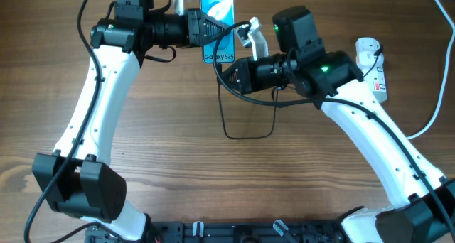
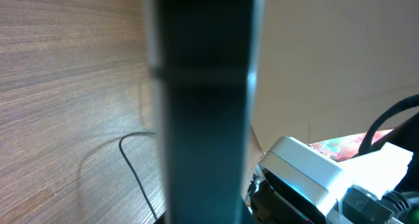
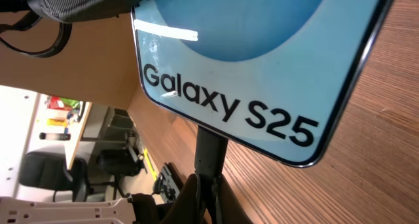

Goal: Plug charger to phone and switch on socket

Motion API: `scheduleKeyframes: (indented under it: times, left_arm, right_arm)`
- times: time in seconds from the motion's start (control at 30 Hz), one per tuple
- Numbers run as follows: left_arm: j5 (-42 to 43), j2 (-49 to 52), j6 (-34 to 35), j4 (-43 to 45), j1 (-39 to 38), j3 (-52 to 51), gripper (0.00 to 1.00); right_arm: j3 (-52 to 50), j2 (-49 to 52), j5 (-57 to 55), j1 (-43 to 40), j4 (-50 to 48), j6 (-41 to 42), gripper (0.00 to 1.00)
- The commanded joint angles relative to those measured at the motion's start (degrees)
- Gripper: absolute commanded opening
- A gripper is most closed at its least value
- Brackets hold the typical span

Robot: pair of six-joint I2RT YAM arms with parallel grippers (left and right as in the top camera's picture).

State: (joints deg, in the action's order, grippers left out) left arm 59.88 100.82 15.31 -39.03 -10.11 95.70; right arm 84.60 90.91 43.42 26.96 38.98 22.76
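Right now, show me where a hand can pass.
Free: wood between the arms, below the charger loop; also left of the left arm. Crowded: around the phone up top, and by the socket and white cord at right.

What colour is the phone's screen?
The phone screen is light blue with black Galaxy S25 lettering; right wrist view shows it best.

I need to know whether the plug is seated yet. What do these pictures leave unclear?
- Right wrist: the charger tip reaches the edge of the phone; the port itself is hidden.
- Right wrist: right gripper cut off by the bottom edge.
- Left wrist: blurred dark bar hides the left gripper.
- Overhead: socket switch too small to read.
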Motion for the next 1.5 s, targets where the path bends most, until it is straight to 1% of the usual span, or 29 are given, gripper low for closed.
scheduleKeyframes:
  times: [0.0, 0.37, 0.4, 0.43, 0.47, 0.53, 0.63, 0.7, 0.73, 0.9, 1.13, 1.4, 1.47]
  left_arm:
    - [5.09, -0.9, -1.64, -2.84, -2.01, -1.25, 0.04]
    - [5.25, -0.9, -1.4, -3.06, -2.01, -1.25, 0.04]
    - [5.25, -0.9, -1.38, -3.13, -2.01, -1.27, 0.04]
    - [5.25, -0.9, -1.38, -3.15, -2.01, -1.25, 0.04]
    - [5.25, -0.9, -1.36, -3.21, -1.99, -1.27, 0.04]
    - [5.25, -0.9, -1.36, -3.26, -1.99, -1.27, 0.04]
    - [5.22, -0.9, -1.38, -3.21, -1.99, -1.25, 0.04]
    - [5.22, -0.9, -1.38, -3.08, -1.99, -1.27, 0.04]
    - [5.22, -0.9, -1.38, -3.04, -1.99, -1.25, 0.04]
    - [5.22, -0.9, -0.9, -3.02, -1.99, -1.27, 0.04]
    - [5.2, -0.9, 6.43, -0.59, -1.99, -1.25, 0.04]
    - [5.18, -0.9, 6.4, 0.28, -1.99, -1.25, 0.04]
    - [5.18, -0.9, 6.4, 0.28, -1.99, -1.25, 0.04]
  right_arm:
    - [2.29, -0.28, -2.62, -4.09, -5.14, 0.87, 0.05]
    - [2.29, -0.28, -2.43, -4.17, -8.26, 1.36, 0.04]
    - [2.29, -0.28, -2.43, -4.17, -8.26, 1.36, 0.12]
    - [2.29, -0.28, -2.43, -4.17, -8.2, 1.36, 0.24]
    - [2.29, -0.28, -2.43, -4.17, -8.04, 1.36, 0.32]
    - [2.29, -0.28, -2.43, -4.17, -7.39, 1.16, 0.44]
    - [2.29, -0.28, -2.4, -4.17, -5.73, -0.39, 0.51]
    - [2.29, -0.28, -2.21, -4.17, -4.26, -1.53, 0.59]
    - [2.29, -0.28, -2.19, -4.17, -3.45, -1.84, 0.6]
    - [2.29, -0.28, 0.26, -4.11, 1.53, -3.85, 0.61]
    - [2.29, -0.28, 0.57, -3.76, 7.13, -4.72, 0.6]
    - [2.29, -0.28, 0.55, -1.07, 7.32, -4.59, 0.57]
    - [2.29, -0.28, -0.04, -0.48, 7.06, -4.61, 0.55]
